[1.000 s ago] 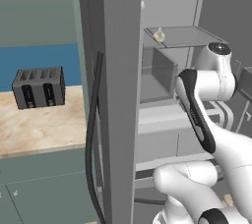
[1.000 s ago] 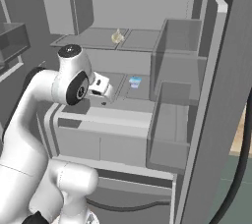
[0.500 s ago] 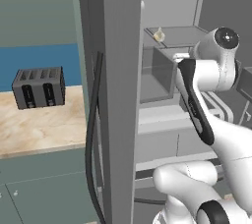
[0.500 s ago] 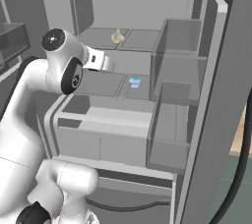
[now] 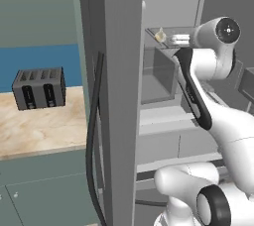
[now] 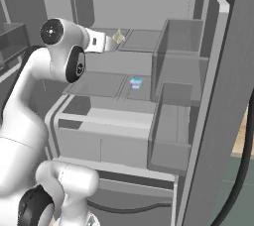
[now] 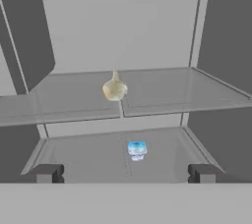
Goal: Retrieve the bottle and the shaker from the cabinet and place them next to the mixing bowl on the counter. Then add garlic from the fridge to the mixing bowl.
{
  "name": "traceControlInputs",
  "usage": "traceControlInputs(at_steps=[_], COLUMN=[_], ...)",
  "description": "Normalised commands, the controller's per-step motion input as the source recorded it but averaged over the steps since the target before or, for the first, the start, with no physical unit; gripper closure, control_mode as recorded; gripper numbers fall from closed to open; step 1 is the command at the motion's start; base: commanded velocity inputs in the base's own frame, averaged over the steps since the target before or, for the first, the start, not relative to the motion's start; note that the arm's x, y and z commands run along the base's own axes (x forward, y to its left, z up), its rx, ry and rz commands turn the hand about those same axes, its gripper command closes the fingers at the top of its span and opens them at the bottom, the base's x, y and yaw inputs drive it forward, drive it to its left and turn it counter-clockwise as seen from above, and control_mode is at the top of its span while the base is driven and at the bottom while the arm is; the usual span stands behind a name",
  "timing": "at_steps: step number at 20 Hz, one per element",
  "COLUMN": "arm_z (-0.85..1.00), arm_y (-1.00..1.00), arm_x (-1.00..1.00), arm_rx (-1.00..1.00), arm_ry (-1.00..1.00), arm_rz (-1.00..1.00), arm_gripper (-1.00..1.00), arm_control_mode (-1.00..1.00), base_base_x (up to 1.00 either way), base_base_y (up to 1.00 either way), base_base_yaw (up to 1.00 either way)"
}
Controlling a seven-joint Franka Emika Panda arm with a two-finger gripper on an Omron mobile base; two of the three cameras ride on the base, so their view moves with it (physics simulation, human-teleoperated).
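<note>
Hand view looks straight into the open fridge [image 7: 118,26], which has a pale back wall and dark grey sides. Two clear shelves run across it. The garlic [image 7: 114,89] sits on the top shelf [image 7: 206,95], near its front edge and about in the middle. On the shelf below, a small blue and white cup [image 7: 137,150] stands a little to the right of the garlic and nearer to the camera. The gripper [image 7: 125,173] is wide open, its two dark fingertips [image 7: 47,173] far apart at the bottom, and nothing is held between them. It is near the garlic but not touching it. Left base view shows the white arm [image 5: 198,96] reaching into the fridge at the height of the top shelf, with the garlic [image 5: 159,35] just past the hand. To the left of the fridge door is the counter [image 5: 34,131], beige with brown veins, and a dark toaster [image 5: 38,88] stands on it against a blue wall. Grey-green cupboards [image 5: 44,195] sit under the counter. Right base view shows clear bins [image 6: 173,121] on the right side of the fridge and pale drawers [image 6: 99,141] low down.
</note>
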Motion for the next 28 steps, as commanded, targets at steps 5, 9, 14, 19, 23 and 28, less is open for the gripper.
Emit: traceControlInputs(at_steps=[5, 9, 14, 19, 23, 28], arm_z=[0.22, -0.01, -0.20, -0.18, 0.00, 0.00], arm_y=[0.01, -0.04, 0.00, 0.00, 0.00, 0.00], arm_x=[0.35, 0.54, 0.44, 0.59, 0.75, 0.79], arm_rx=[0.00, 0.00, 0.00, 0.00, 0.00, 0.00], arm_ry=[0.16, 0.00, -0.02, 0.01, 0.08, 0.21], arm_rz=[0.05, 0.01, 0.00, 0.00, 0.00, 0.00], arm_gripper=[-1.00, -1.00, -1.00, -1.00, -1.00, -1.00], arm_control_mode=[-1.00, -1.00, -1.00, -1.00, -1.00, -1.00], base_base_x=[0.00, 0.00, 0.00, 0.00, 0.00, 0.00], base_base_y=[0.00, 0.00, 0.00, 0.00, 0.00, 0.00], base_base_yaw=[0.00, 0.00, 0.00, 0.00, 0.00, 0.00])
